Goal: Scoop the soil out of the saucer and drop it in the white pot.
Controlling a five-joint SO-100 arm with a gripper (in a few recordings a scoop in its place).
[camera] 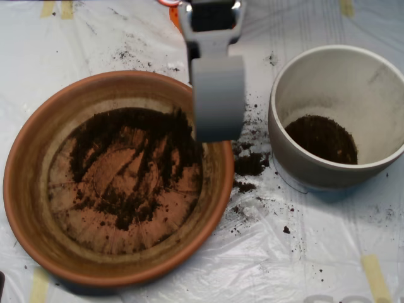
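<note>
Matt clay saucer [25, 189], glossy plastic sheet [303, 252]

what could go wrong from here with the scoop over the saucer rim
1. The scoop hangs over the saucer rim, not the white pot; anything dropped here would probably join the spilled crumbs on the plastic sheet.
2. The remaining soil lies thin over the ridged floor, so a pass may gather little.

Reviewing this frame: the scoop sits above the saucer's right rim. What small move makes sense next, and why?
Probably a short shift left and down into the saucer. The scoop hangs over its right rim, soil is spread thinly across the ridged floor, and the white pot holds only a small patch.
</note>
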